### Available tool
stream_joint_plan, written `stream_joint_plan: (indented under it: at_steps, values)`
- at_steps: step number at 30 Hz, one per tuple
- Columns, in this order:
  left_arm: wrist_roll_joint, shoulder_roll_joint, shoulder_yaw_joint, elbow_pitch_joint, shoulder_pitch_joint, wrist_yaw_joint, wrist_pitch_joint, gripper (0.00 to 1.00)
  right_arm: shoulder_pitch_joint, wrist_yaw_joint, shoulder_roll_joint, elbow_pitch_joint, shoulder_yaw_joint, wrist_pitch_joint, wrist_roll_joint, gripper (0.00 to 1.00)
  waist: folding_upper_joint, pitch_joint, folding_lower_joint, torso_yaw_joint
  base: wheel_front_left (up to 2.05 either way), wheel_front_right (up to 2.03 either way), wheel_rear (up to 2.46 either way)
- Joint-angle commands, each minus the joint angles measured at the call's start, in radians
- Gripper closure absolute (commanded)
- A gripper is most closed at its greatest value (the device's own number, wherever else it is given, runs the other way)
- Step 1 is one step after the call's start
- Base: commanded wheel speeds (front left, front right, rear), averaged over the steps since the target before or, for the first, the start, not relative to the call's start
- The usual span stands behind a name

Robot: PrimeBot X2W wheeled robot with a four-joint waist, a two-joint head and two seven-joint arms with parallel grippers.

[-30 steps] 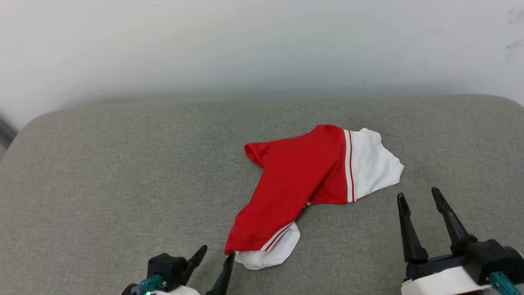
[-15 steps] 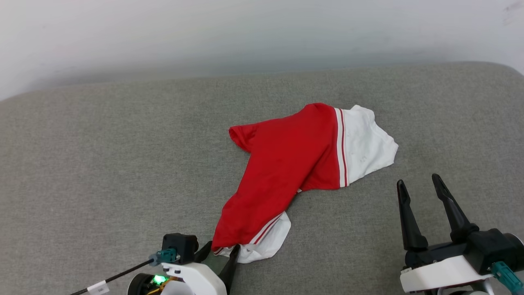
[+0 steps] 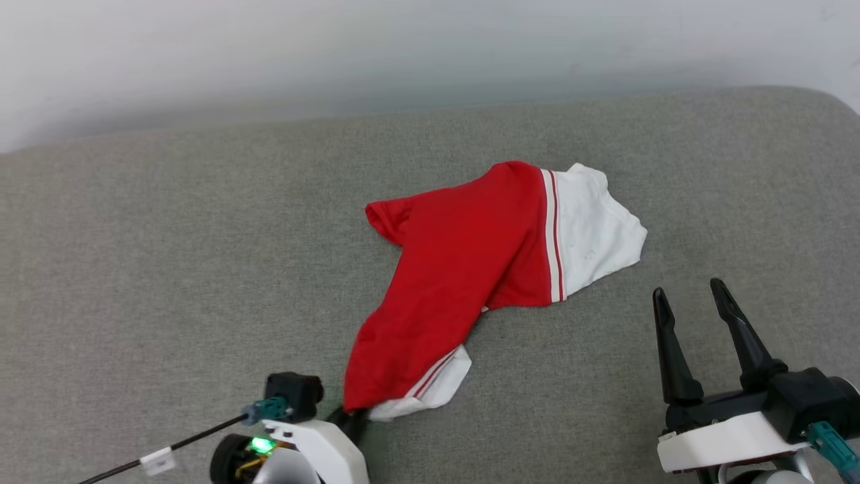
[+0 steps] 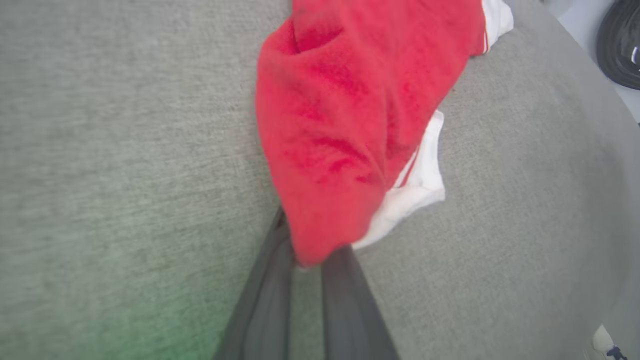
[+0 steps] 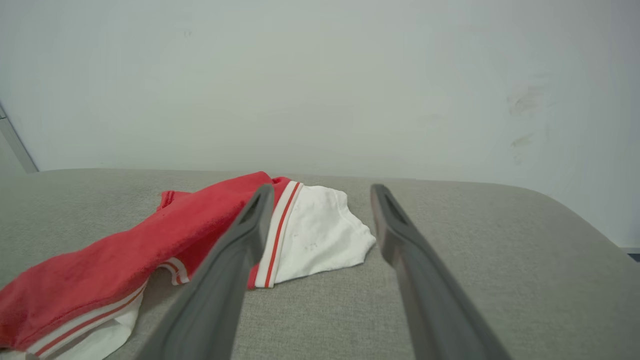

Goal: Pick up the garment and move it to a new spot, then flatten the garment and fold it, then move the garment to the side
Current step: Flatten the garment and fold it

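Jaws of the left gripper (image 3: 354,412), at the lower left of the head view, are pinched together on the near red corner of the garment (image 3: 463,269), which lies crumpled mid-frame on the grey cushion (image 3: 168,269). At lower right, the right gripper (image 3: 686,290) holds its jaws apart, near the garment without touching it.

The left gripper (image 3: 352,413) sits at the lower left of the head view. Its two dark fingers are pinched together on the near corner of the garment (image 3: 463,269). Its white wrist housing (image 3: 322,450) carries a lit green light (image 3: 259,444). The right gripper (image 3: 688,289) sits at the lower right, fingers spread wide and pointing forward, gripping nothing.
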Motion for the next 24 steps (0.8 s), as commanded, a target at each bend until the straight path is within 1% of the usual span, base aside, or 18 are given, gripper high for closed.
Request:
stream_joint_plan:
  at_steps: [1,5,7,11,14,16,18,21,24]
  values:
    - [0.012,0.021,0.016,-0.004,-0.012,0.005,-0.028,1.0,0.0,-0.001,0.002,0.004,-0.002,-0.002,-0.005,0.0,-0.0001,-0.027,0.0,0.01,0.0,0.0,0.0]
    - [0.02,0.062,0.06,-0.048,-0.028,0.012,-0.084,1.0,0.012,-0.001,0.001,0.008,0.005,-0.002,-0.001,0.0,-0.0001,-0.07,0.0,0.019,0.0,0.0,0.0]
    - [0.048,0.109,0.087,-0.076,-0.046,0.024,-0.106,1.0,0.019,-0.001,0.002,0.01,0.005,-0.002,0.004,0.0,-0.0001,-0.088,0.0,0.023,0.0,0.0,0.0]
    - [0.156,0.205,0.12,-0.141,-0.112,0.065,-0.16,1.0,0.021,-0.001,0.002,0.011,-0.003,-0.002,0.026,0.0,-0.0001,-0.101,0.0,0.032,0.0,0.0,0.0]
    - [0.262,0.274,0.101,-0.171,-0.155,0.078,-0.183,1.0,0.024,-0.001,0.002,0.008,-0.003,-0.002,0.025,0.0,-0.0001,-0.1,0.0,0.036,0.0,0.0,0.0]
    - [0.314,0.299,0.066,-0.167,-0.163,0.066,-0.17,1.0,0.023,-0.001,0.002,0.006,-0.001,-0.002,0.023,0.0,-0.0001,-0.096,0.0,0.037,0.0,0.0,0.0]
    - [0.363,0.319,0.01,-0.143,-0.154,0.041,-0.136,1.0,0.022,-0.001,0.002,0.004,0.005,-0.002,0.023,0.0,-0.0001,-0.091,0.0,0.033,0.0,0.0,0.0]
    - [0.394,0.31,-0.074,-0.097,-0.121,-0.002,-0.084,1.0,0.018,-0.001,0.001,0.003,0.007,-0.002,0.021,0.0,-0.0001,-0.082,0.0,0.028,0.0,0.0,0.0]
    - [0.385,0.28,-0.133,-0.047,-0.093,-0.038,-0.046,1.0,0.015,-0.001,0.002,0.003,0.0,-0.002,0.017,0.0,-0.0001,-0.073,0.0,0.023,0.0,0.0,0.0]
